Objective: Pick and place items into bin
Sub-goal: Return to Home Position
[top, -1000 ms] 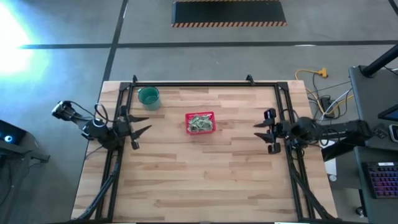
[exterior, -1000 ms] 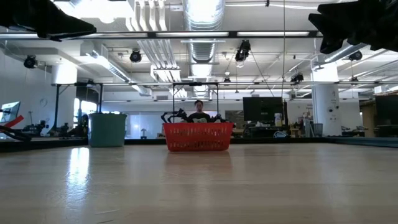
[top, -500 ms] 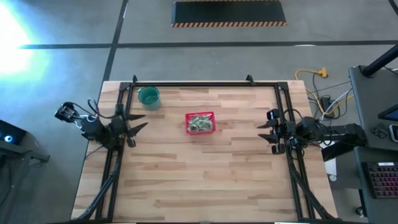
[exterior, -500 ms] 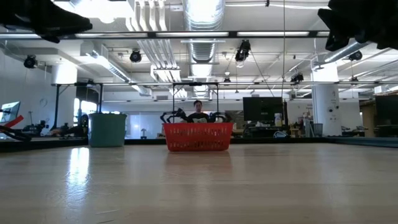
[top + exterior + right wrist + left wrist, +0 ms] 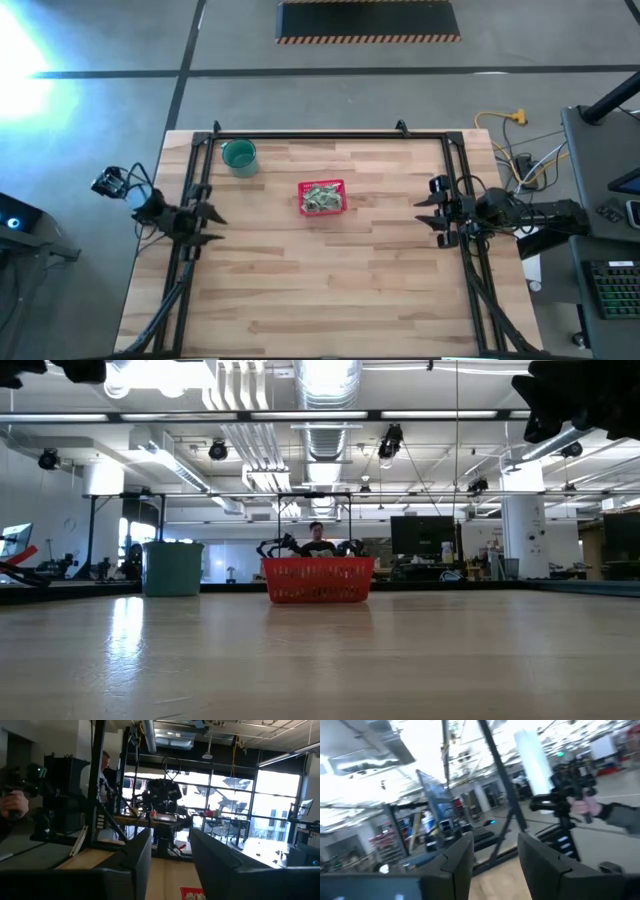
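Note:
The red basket [image 5: 321, 197] stands near the table's middle, toward the far edge, on its base, and also shows in the low view [image 5: 318, 580]. Pale green-and-white packets [image 5: 321, 201] lie heaped inside it. My left gripper [image 5: 212, 225] hovers open over the table's left rail, well left of the basket. Its two fingers stand apart in the left wrist view [image 5: 495, 857]. My right gripper [image 5: 423, 213] hovers open at the right rail, pointing toward the basket, with its fingers apart in the right wrist view [image 5: 170, 852]. A corner of the basket [image 5: 192, 894] shows there.
A round teal cup [image 5: 239, 156] stands at the far left of the table [image 5: 173, 568]. A black frame [image 5: 320, 135] runs along the far, left and right edges. A person's hand [image 5: 587, 807] shows in the room beyond. Bare wood lies between basket and near edge.
My left gripper has drawn back toward the table's left edge and swung toward the near edge, turning as it went; in the low view it has left the upper left corner almost entirely. My right gripper has drawn back a little toward the right edge.

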### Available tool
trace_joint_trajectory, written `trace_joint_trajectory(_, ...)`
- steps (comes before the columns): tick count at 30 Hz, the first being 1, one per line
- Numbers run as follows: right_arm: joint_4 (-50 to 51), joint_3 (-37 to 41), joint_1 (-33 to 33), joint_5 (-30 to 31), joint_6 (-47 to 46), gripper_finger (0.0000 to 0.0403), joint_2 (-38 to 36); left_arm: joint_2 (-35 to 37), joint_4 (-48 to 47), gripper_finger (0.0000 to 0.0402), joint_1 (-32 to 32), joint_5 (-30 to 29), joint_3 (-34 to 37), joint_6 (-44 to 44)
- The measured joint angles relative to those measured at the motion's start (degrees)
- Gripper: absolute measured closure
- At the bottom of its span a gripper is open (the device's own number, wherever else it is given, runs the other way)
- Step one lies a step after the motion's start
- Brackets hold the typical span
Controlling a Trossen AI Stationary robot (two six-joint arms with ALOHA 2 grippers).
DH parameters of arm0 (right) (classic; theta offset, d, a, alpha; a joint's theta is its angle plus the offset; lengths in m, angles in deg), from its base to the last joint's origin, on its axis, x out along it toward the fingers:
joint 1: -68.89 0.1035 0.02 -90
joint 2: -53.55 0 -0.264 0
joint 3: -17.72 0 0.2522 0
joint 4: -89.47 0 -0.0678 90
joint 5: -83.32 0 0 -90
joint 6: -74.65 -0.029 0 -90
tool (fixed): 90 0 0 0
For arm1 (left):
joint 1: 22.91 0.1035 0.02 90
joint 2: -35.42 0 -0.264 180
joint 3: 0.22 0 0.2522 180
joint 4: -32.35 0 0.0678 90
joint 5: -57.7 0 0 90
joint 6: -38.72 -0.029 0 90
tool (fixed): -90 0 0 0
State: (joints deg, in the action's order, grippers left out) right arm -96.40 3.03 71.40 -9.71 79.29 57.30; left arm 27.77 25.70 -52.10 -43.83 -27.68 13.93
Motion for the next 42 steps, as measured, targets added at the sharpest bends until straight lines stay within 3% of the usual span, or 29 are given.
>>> trace_joint_trajectory(7,0.0,0.0,0.0,0.0,-0.42,0.028,0.04,-10.99,15.78,0.0265,2.64,-2.28,2.82,-1.09)
trace_joint_trajectory(12,0.0,0.0,0.0,0.0,-0.41,0.028,0.06,-18.43,16.73,0.0265,6.29,1.98,1.13,-0.81)
trace_joint_trajectory(17,0.04,-0.02,0.0,-0.2,-0.58,0.028,0.17,-20.71,16.46,0.0265,13.48,5.06,0.97,2.23)
trace_joint_trajectory(24,0.17,-0.02,0.0,-0.46,-0.3,0.028,0.17,-14.31,11.43,0.0265,22.89,15.68,1.99,6.38)
trace_joint_trajectory(42,0.17,-0.02,0.0,-0.46,-0.15,0.028,0.21,6.3,3.92,0.0265,24.37,14.38,7.73,4.9)
